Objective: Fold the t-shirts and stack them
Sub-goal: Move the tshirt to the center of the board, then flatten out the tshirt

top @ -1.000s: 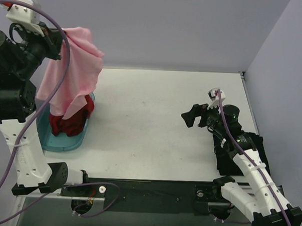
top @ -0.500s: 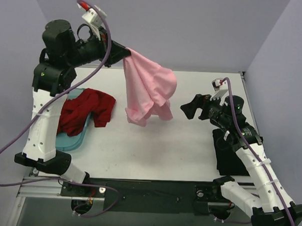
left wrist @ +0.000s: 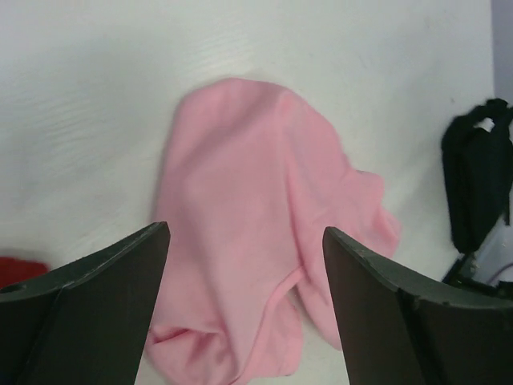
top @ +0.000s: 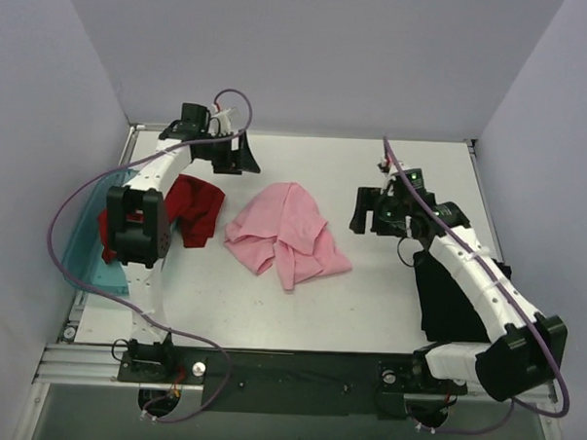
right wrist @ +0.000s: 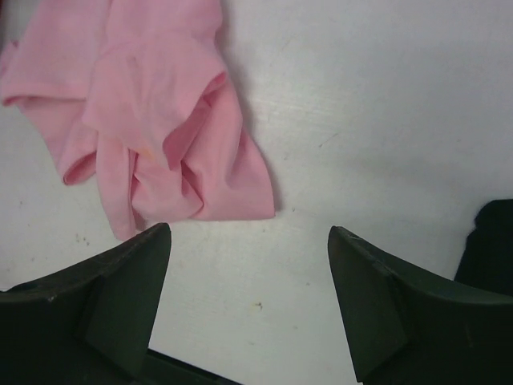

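Pink t-shirt [top: 286, 234] lies crumpled on the table [top: 368, 301]; my left gripper [top: 245, 159] gapes empty near it, my right gripper [top: 362, 211] spread wide, holding nothing.

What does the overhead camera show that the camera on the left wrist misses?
Only the overhead view shows the teal bin at the table's left edge and the black t-shirt lying under the right arm. Only the left wrist view shows the left gripper close up, its fingers spread apart with nothing between them. Both show the light pink t-shirt crumpled on the white table, the right gripper beyond it, and the dark red t-shirt, which is just a sliver in the wrist view.
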Controlling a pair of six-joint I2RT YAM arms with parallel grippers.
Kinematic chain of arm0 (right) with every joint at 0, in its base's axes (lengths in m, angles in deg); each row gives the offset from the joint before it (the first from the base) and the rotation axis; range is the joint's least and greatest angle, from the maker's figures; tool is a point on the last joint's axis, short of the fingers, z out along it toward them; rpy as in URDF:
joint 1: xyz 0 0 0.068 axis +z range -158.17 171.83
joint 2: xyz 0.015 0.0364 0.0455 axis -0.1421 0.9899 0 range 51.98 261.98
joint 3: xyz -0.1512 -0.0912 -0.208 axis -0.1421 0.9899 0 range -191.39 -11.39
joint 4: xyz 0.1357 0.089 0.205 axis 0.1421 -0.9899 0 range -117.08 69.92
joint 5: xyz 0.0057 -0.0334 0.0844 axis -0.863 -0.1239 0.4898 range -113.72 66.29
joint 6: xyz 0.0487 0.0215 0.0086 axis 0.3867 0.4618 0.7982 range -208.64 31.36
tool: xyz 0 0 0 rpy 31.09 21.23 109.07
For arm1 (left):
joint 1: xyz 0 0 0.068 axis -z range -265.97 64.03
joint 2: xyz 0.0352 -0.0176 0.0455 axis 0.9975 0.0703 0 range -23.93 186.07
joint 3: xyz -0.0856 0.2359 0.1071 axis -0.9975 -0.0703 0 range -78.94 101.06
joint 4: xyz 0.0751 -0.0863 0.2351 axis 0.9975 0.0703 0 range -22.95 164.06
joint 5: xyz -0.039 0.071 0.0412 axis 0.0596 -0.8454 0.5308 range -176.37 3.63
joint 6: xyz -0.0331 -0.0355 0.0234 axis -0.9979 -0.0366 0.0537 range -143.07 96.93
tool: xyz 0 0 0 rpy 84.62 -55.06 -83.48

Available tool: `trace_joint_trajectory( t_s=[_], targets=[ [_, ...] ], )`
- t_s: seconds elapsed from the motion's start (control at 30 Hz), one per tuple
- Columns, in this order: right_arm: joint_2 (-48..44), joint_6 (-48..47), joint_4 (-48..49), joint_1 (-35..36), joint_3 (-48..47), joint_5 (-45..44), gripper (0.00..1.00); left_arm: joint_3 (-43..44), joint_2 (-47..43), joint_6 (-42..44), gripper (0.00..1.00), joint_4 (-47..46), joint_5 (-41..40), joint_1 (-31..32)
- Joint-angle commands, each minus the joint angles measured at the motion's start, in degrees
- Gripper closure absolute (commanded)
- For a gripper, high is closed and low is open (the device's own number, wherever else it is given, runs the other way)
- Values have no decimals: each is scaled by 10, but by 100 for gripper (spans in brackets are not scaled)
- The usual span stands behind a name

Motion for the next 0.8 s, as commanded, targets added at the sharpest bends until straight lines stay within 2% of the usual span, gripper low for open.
trace_joint_trajectory(
  t_s=[0.0,0.1,0.17,0.27,0.33,0.5,0.57,0.6,0.63,0.67,0.7,0.77],
  targets=[
    [61,-10,-72,62,-13,-1,28,44,-98,99,12,3,-27,-50],
    [97,-12,-51,130,-3,11,33,-8,-173,198,13,35,-39,-45],
    [132,-5,-20,154,-2,40,37,-69,-227,227,14,46,-35,-37],
    [194,20,24,164,-20,49,39,-163,-288,241,14,51,-35,-31],
    [236,22,30,165,-41,45,39,-196,-334,251,14,60,-43,-32],
    [320,3,19,165,-60,52,44,-240,-374,266,14,88,-63,-33],
    [336,1,28,166,-56,68,52,-262,-384,278,14,97,-64,-27],
    [343,0,30,165,-57,84,69,-266,-389,280,14,99,-67,-24],
    [347,-2,29,165,-58,89,77,-274,-391,287,14,103,-69,-18],
    [345,-3,28,164,-62,98,94,-276,-394,291,14,105,-70,-15],
    [339,-7,17,163,-65,100,100,-280,-395,298,15,108,-70,-9],
    [313,-10,-3,156,-70,100,100,-282,-393,311,15,112,-77,6]
  ],
)
